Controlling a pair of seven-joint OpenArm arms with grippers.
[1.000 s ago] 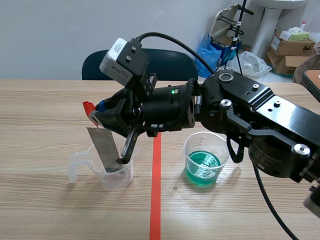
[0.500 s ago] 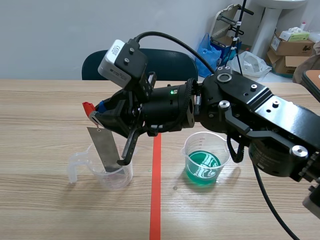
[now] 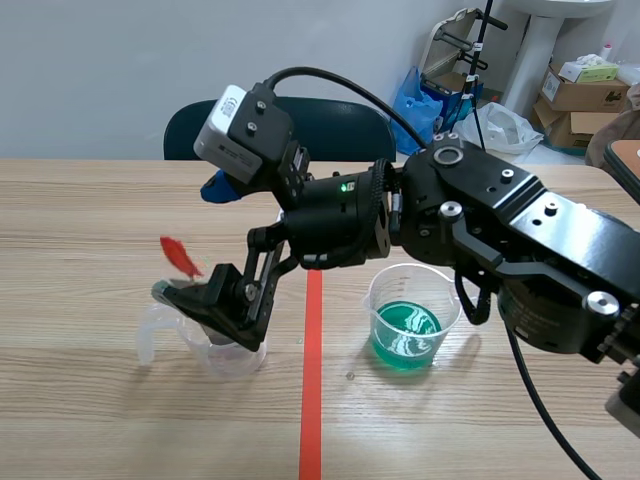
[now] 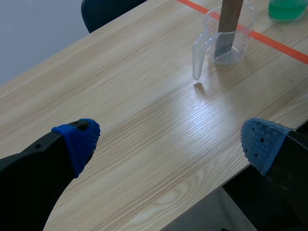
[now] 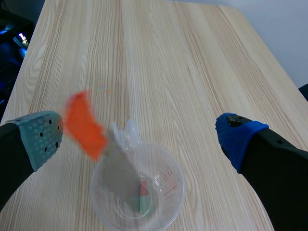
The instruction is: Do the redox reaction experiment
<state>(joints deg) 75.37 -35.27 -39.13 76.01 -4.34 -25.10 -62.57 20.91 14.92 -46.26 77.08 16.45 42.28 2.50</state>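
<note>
My right gripper reaches past the middle and stands open above the clear measuring cup. One finger is high and the other lies low across the cup's rim. The metal strip with a red tag is free of the fingers. Its lower end rests inside the clear cup, and the red tag is blurred between the open right gripper pads. A beaker of green liquid stands right of the tape line. My left gripper is open over bare table, well short of the cup and strip.
A red tape line runs down the table between the cup and the beaker. A dark blue chair stands behind the table. Cardboard boxes and bags sit on the floor at the back right.
The right gripper was shut on the upright metal strip and has now opened wide. The strip has dropped and tipped, its red tag lower and blurred.
</note>
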